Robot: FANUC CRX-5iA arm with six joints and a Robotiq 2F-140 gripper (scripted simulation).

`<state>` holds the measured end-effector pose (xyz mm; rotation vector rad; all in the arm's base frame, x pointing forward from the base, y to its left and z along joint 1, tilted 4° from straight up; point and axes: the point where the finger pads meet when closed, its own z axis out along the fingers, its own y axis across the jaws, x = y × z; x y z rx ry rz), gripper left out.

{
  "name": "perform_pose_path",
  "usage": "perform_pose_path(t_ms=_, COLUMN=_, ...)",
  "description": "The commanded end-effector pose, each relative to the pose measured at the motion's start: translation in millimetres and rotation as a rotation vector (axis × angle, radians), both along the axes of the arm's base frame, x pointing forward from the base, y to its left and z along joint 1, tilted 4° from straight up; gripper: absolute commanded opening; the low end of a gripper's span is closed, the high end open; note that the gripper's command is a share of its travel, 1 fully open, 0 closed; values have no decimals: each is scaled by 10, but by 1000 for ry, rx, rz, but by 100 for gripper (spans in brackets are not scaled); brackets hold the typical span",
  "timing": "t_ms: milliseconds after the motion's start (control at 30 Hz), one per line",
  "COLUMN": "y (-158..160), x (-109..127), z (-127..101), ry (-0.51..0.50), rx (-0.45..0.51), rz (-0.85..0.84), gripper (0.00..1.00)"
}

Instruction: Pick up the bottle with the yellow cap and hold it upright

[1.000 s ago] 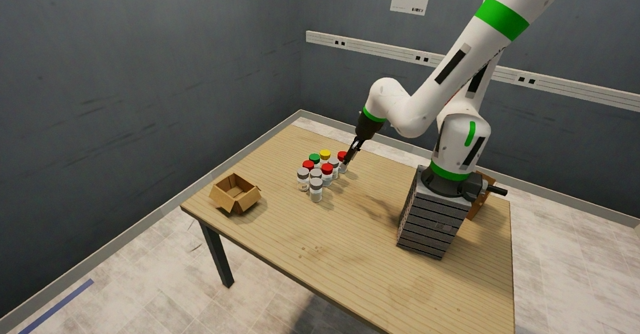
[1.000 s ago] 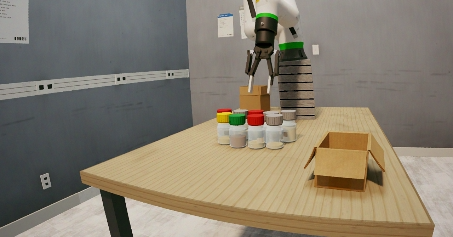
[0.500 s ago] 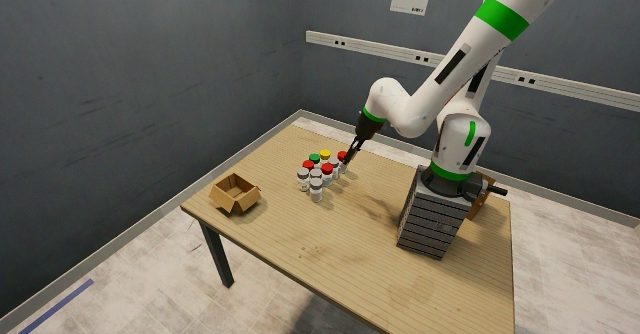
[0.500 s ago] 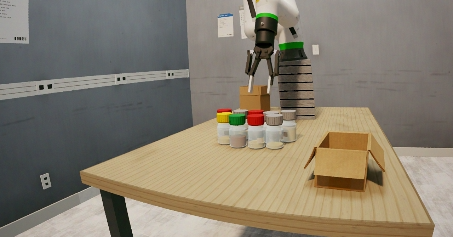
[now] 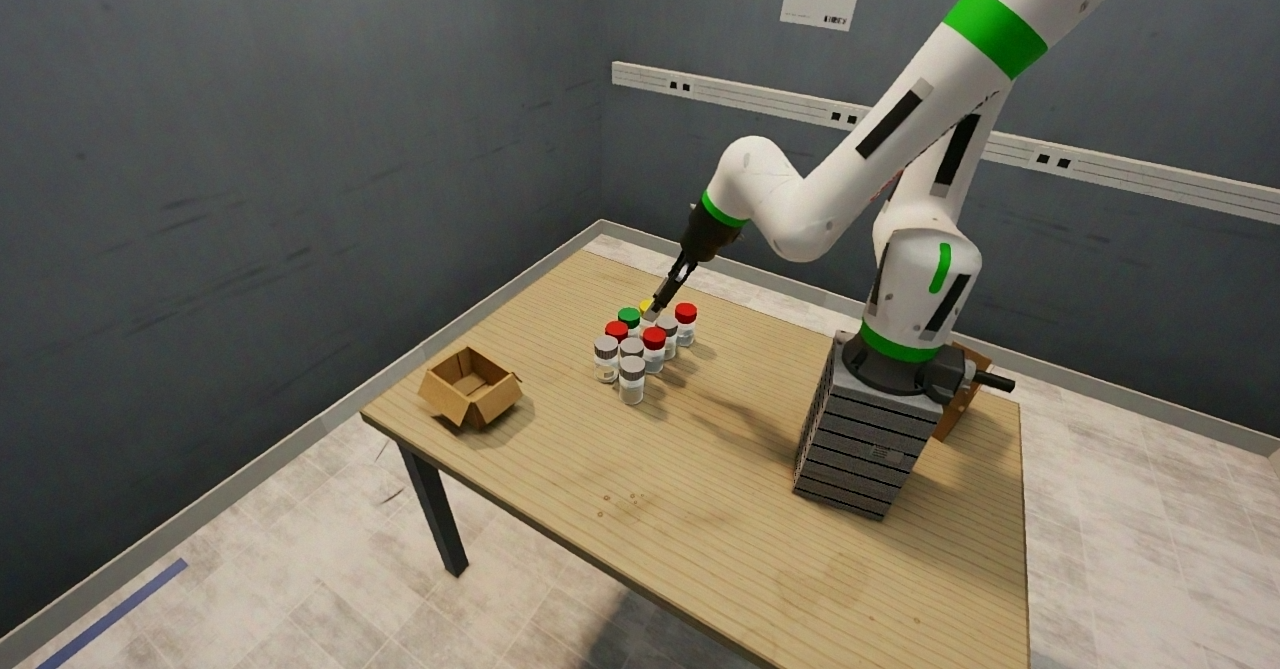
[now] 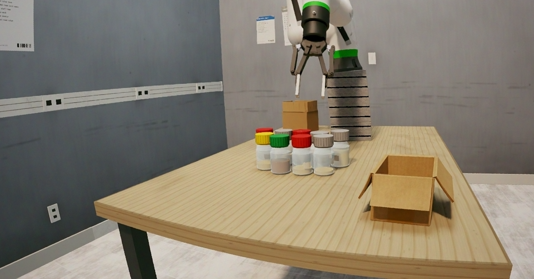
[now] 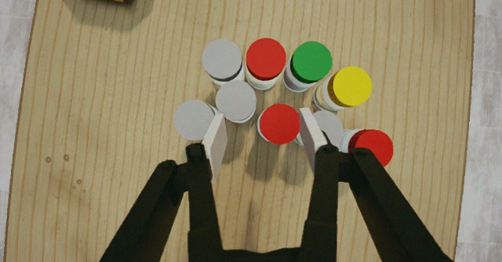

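Wrist view, item list:

- Gripper (image 7: 263, 136): approx. half open, nothing held. Hangs well above the caps per exterior view (image 6: 310, 86), pads pointing down.
- Yellow-cap bottle (image 7: 347, 87): upright on table, at the right end of the cluster's far row in wrist view; leftmost of the front row in exterior view (image 6: 263, 151). Not between the pads; lies beyond and to the right of the right pad (image 7: 312, 132).
- Green-cap bottle (image 7: 310, 63): just beside the target on its left, appears close to touching.
- Red-cap bottles, 3 pcs: far row (image 7: 266, 60), centre (image 7: 279, 123) (framed between the pads from above), right edge (image 7: 370, 146).
- Grey-cap bottles, 4 pcs, e.g. (image 7: 221, 60); one partly hidden behind the right pad.
- All bottles standing.
- Open cardboard box (image 6: 405, 187): on wooden table (image 6: 231, 217), well apart from cluster.

Step in hand (judgement): approach/alignment over the cluster; no descent or grasp yet.

Next move calls for: shift further and right until the pads straddle the yellow cap, then descend. Tight spot: green-cap neighbour and the grey one nearer the arm leave little room for a pad, so slow entry or a gentle nudge is needed, w/o tipping any.
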<state>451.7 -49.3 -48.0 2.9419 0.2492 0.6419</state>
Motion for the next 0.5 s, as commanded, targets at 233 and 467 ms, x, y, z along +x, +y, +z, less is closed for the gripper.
perform_pose_path(t_ms=233, y=217, x=501, z=221, ry=-58, rx=-13, rz=147, gripper=51)
perform_pose_path(t_ms=467, y=586, x=1178, z=610, ry=-149, rx=-63, rz=404, gripper=51)
